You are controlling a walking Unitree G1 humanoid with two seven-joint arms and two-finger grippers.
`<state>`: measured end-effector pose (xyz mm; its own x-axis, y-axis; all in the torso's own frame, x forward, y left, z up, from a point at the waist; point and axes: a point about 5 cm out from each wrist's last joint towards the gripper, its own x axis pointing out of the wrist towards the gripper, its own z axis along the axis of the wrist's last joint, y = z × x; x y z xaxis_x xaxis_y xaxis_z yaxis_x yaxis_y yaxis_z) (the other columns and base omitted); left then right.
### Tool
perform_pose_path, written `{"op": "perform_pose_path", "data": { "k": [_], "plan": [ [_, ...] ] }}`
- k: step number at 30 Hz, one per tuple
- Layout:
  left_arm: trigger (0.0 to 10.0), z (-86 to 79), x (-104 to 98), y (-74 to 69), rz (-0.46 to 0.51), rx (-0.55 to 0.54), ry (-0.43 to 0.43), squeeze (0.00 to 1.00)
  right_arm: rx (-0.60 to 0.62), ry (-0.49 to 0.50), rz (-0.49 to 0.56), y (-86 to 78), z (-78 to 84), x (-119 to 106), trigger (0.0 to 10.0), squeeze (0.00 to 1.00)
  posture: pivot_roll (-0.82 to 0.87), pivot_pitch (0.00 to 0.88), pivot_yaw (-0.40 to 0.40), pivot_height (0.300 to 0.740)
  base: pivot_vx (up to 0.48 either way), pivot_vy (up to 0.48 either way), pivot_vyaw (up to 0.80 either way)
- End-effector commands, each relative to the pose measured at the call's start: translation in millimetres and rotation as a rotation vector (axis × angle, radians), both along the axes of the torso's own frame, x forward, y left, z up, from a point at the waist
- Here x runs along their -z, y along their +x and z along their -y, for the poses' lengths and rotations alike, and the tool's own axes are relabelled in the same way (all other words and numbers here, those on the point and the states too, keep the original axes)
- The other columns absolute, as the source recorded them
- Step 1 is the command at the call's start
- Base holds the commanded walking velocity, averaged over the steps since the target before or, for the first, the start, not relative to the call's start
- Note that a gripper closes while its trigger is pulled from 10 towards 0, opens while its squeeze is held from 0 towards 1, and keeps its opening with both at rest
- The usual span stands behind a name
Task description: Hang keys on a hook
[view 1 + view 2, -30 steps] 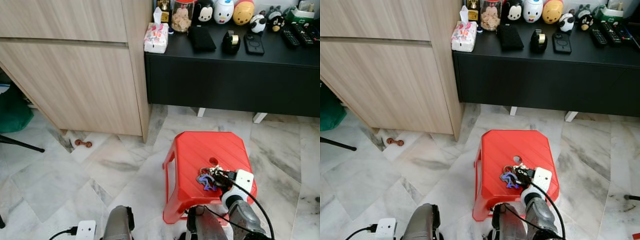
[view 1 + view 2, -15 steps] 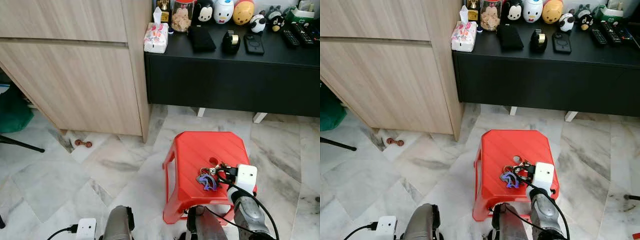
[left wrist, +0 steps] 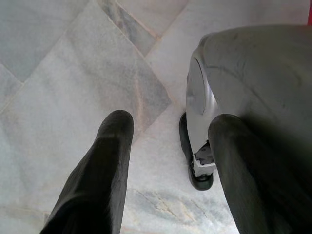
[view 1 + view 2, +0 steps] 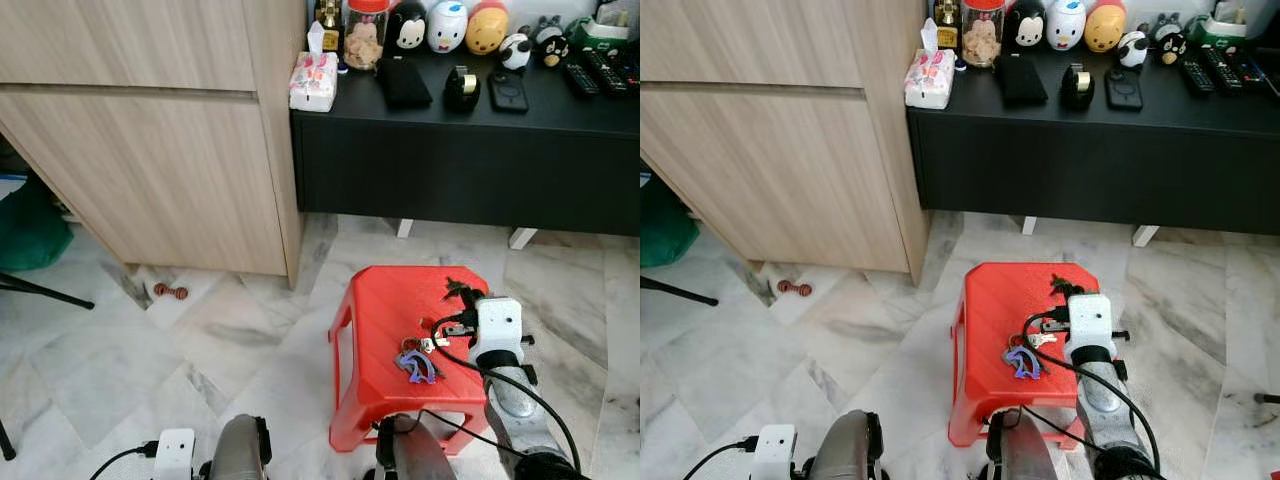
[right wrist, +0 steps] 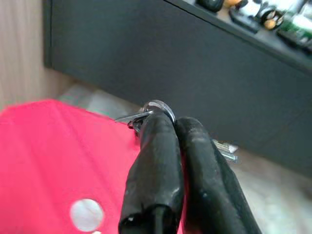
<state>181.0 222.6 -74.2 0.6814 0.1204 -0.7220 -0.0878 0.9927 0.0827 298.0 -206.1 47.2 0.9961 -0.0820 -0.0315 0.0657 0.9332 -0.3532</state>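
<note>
A red plastic stool (image 4: 385, 310) stands on the marble floor in front of me. Over its far right part my right gripper (image 4: 460, 292) is shut on a metal key ring (image 5: 158, 107), with key tips poking out behind the fingers (image 5: 161, 146). The purple charm and a few keys (image 4: 416, 360) show over the stool's near half; I cannot tell whether they hang or lie there. My left gripper (image 3: 168, 122) hangs low and open over the floor, beside my own leg (image 3: 253, 78).
A black low cabinet (image 4: 450, 150) behind the stool carries toys, a phone, remotes and a tissue pack (image 4: 312, 80). A wooden cabinet (image 4: 150, 150) fills the left. A small brown object (image 4: 168, 291) lies on the floor by it.
My right gripper has lifted from the stool's near edge and moved toward its far right side. The purple charm stays at about the same spot. The camera has shifted slightly.
</note>
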Motion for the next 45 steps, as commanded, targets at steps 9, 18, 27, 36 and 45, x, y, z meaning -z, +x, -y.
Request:
{"op": "perform_pose_path", "data": {
  "k": [9, 18, 27, 36, 45],
  "plan": [
    [10.0, 4.5, 6, -9.0, -0.046, 0.010, -0.017, 0.00, 0.191, 0.226, -0.142, 9.4, 9.2, 3, 10.0, 0.00, 0.13, 0.074, -0.019, 0.615, 0.000, 0.000, 0.00],
    [10.0, 6.6, 5, -7.1, -0.034, 0.003, -0.029, 0.00, 0.117, 0.316, -0.066, 8.8, -7.2, -3, 10.0, 0.00, 0.13, 0.087, -0.025, 0.615, 0.000, 0.000, 0.00],
    [10.0, 7.9, 6, -9.0, -0.032, -0.014, -0.050, 0.00, 0.126, 0.342, -0.016, 7.2, -10.1, -8, 10.0, 0.00, 0.13, 0.090, -0.020, 0.615, 0.000, 0.000, 0.00],
    [10.0, 2.9, 4, -7.0, -0.015, -0.032, -0.038, 0.00, 0.133, 0.365, -0.005, 8.2, -14.4, -9, 10.0, 0.00, 0.13, 0.095, -0.017, 0.615, 0.000, 0.000, 0.00],
    [10.0, 3.7, 4, -5.8, -0.006, -0.033, -0.052, 0.00, 0.143, 0.361, -0.010, 5.5, -11.8, -7, 10.0, 0.00, 0.13, 0.104, -0.015, 0.615, -0.205, 0.000, 0.00]
  ]
}}
